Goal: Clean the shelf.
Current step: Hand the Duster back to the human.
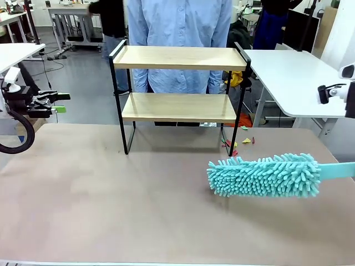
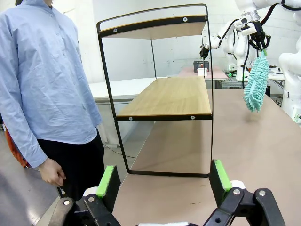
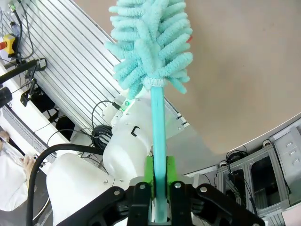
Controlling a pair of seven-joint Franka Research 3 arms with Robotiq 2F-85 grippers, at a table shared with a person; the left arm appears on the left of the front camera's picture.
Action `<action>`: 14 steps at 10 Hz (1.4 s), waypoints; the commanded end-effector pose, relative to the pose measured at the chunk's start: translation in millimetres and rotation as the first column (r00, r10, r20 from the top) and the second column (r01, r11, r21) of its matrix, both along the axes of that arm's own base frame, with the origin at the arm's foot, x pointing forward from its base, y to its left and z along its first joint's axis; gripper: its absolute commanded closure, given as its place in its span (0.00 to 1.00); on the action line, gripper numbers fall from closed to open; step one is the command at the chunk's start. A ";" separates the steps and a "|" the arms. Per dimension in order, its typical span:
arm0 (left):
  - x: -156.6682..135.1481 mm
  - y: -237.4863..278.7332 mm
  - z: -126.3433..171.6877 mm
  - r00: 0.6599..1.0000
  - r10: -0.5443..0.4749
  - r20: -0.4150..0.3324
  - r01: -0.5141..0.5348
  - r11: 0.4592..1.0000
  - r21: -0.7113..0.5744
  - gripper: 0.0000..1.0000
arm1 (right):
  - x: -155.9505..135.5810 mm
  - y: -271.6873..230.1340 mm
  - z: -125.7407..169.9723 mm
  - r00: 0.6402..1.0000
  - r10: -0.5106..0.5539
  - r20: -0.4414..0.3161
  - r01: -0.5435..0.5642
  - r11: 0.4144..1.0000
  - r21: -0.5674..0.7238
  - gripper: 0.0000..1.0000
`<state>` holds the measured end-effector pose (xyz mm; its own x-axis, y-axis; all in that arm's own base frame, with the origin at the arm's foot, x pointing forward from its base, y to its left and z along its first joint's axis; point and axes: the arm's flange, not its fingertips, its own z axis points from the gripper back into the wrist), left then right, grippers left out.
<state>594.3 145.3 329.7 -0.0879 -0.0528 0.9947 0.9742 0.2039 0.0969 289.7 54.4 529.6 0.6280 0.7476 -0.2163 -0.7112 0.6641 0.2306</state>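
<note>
Two boards of shelf (image 1: 180, 57) look bare. I think wiping done already, so no wiping left. My right gripper (image 3: 158, 165) squeezed tight on thin handle of blue fluffy duster (image 1: 265, 176). Duster hangs over brown table (image 1: 111, 188), not touching shelf. Shelf sits past duster tip and farther across table, near but apart. My left gripper (image 2: 163, 172) wide apart, holds nothing. Shelf stands straight ahead of its fingers, end-on, near.
</note>
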 end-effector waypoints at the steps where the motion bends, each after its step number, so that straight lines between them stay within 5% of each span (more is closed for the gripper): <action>1: -3.4 -1.4 2.9 1.000 -0.003 0.000 0.003 1.000 0.004 0.00 | 2.9 -2.3 1.2 1.000 0.009 0.015 -0.009 1.000 0.009 0.87; 7: 0.0 0.0 0.0 1.000 0.000 0.000 0.000 1.000 0.000 0.00 | 0.0 0.1 0.0 1.000 0.000 0.000 0.000 1.000 0.000 0.87; 10: -70.4 2.5 18.3 0.999 -0.029 -0.023 0.029 0.999 -0.014 0.00 | 62.8 -28.6 10.2 0.984 0.116 0.138 -0.133 0.983 0.128 0.87; 12: -116.0 -10.5 26.9 0.998 0.054 -0.044 -0.053 0.998 0.023 0.00 | 86.3 -37.9 3.6 0.951 0.247 0.186 -0.287 0.930 0.230 0.87; 14: -165.2 -30.0 35.1 0.990 0.068 -0.124 -0.071 0.997 -0.026 0.00 | 113.1 -45.2 -2.3 0.892 0.324 0.315 -0.414 0.865 0.283 0.87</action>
<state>454.4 132.6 353.2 0.0030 -0.0313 0.9995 0.9685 0.2489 0.0049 390.6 11.2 528.0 0.3669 0.9228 0.1177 -0.9230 0.3453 0.1700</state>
